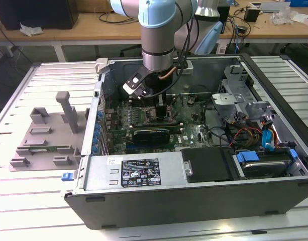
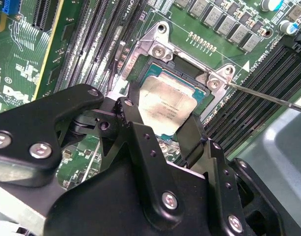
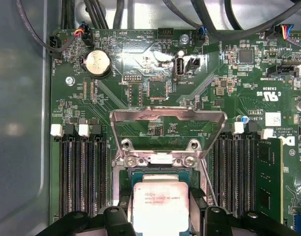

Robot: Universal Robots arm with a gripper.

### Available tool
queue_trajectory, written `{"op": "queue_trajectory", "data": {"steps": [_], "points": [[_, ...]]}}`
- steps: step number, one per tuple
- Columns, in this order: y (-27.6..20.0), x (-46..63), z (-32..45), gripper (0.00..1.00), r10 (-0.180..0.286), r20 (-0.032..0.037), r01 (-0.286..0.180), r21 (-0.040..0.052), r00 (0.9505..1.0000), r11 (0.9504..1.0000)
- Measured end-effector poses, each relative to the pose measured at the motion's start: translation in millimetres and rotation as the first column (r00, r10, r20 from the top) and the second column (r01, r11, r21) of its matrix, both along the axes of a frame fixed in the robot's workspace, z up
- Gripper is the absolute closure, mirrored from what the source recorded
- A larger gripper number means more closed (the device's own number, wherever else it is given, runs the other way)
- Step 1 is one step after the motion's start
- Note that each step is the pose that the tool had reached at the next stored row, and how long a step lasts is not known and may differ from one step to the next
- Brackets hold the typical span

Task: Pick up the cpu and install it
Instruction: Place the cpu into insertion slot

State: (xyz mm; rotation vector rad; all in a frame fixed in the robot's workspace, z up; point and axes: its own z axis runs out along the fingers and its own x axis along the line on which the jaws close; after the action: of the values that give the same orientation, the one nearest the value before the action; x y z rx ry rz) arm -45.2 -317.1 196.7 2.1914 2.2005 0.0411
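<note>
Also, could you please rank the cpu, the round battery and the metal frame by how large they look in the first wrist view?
1. metal frame, clearly the widest
2. cpu, partly cut off at the picture's edge
3. round battery, the smallest

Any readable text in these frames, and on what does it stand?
On the cpu: printed lines on the metal top, too small to read.
On the motherboard: white markings, some readable, such as "DELL" and "INT_USB2".
On the label of the grey box in the case: dense print, unreadable.
</note>
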Motion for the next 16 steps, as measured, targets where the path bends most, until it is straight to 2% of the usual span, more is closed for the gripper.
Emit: {"op": "queue_trajectory", "data": {"steps": [6,7,11,16], "points": [[0.0,0.0,-0.3,0.45,0.0,0.0003,0.0,0.0004,1.0,1.0],[0.0,0.0,-0.3,0.38,0.0,0.0003,0.0,0.0004,1.0,1.0],[0.0,0.0,-0.3,0.38,0.0,0.0002,0.0,0.0001,1.0,1.0],[0.1,0.1,6.2,0.38,0.0,0.0003,0.0,0.0004,1.0,1.0]]}}
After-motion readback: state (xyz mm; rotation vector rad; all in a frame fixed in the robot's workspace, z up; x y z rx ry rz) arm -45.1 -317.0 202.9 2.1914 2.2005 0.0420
